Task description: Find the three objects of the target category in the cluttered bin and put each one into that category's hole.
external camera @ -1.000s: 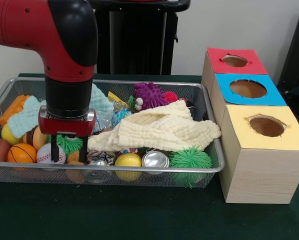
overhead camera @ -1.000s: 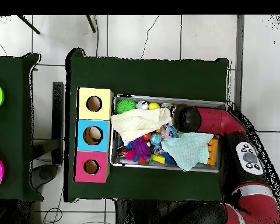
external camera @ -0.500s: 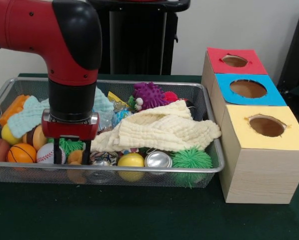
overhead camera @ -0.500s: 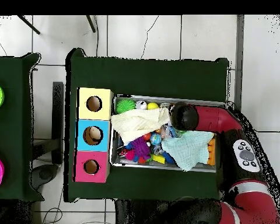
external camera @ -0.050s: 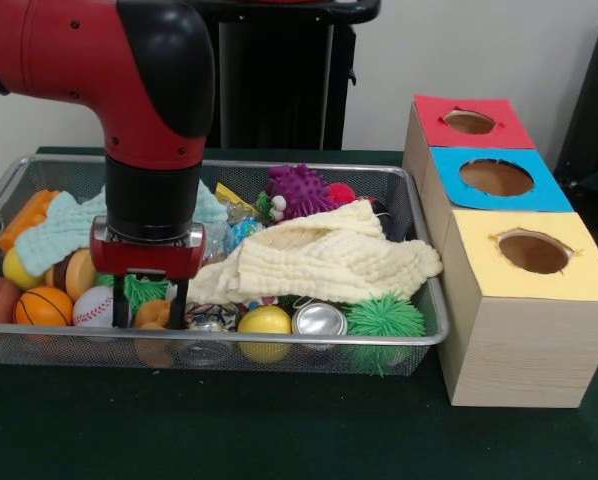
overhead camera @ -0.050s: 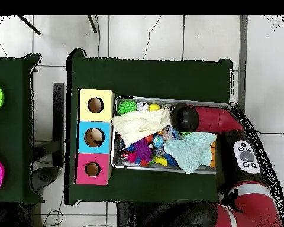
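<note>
My gripper [external camera @ -0.050s: 149, 312] hangs from the red and black arm [external camera @ -0.050s: 154, 120] and reaches down into the left front part of the wire basket [external camera @ -0.050s: 419, 250]. It is open, and its fingers [external camera @ -0.050s: 119, 308] stand either side of a small orange ball [external camera @ -0.050s: 150, 314] beside a green spiky ball [external camera @ -0.050s: 139, 289]. A baseball [external camera @ -0.050s: 92, 306] and a mini basketball [external camera @ -0.050s: 43, 305] lie just to the left. In the overhead view the arm's wrist [overhead camera @ -0.050s: 186, 118] hides the gripper. The box at the right has a red hole [external camera @ -0.050s: 469, 122], a blue hole [external camera @ -0.050s: 496, 177] and a yellow hole [external camera @ -0.050s: 534, 251].
A cream cloth [external camera @ -0.050s: 324, 262] covers the basket's middle and a teal cloth [external camera @ -0.050s: 59, 232] lies at the left. A yellow ball [external camera @ -0.050s: 265, 320], silver can [external camera @ -0.050s: 319, 320], green spiky ball [external camera @ -0.050s: 381, 318] and purple spiky toy [external camera @ -0.050s: 299, 190] also lie in the basket.
The arm has shifted right along the basket's front, so the open fingers now sit around the small orange ball.
</note>
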{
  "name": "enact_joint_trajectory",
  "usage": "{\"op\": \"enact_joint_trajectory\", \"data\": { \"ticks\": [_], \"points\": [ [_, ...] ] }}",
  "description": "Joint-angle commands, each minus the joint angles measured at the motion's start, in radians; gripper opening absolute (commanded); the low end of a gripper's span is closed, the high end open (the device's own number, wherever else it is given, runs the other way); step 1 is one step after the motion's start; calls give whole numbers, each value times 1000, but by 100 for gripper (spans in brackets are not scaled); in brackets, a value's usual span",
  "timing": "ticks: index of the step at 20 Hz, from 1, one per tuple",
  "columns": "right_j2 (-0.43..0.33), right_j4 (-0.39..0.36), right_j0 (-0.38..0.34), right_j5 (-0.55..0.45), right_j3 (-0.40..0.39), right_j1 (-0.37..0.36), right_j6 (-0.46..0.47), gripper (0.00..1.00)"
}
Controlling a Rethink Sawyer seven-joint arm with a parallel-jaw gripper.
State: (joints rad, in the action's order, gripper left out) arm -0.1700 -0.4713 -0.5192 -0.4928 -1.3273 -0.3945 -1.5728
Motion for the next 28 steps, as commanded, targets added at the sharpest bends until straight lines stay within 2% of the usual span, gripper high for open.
{"op": "enact_joint_trajectory", "data": {
  "ticks": [1,7,11,19,21,28],
  "points": [
    [-33,3,25,-78,16,4,-13,100],
    [-36,-1,24,-61,43,41,-11,100],
    [-48,-11,19,-39,102,103,1,100],
    [-40,-22,26,-65,175,149,21,100],
    [-38,-25,26,-58,181,156,19,100],
    [-24,-28,30,-43,105,103,1,100]
  ]
}}
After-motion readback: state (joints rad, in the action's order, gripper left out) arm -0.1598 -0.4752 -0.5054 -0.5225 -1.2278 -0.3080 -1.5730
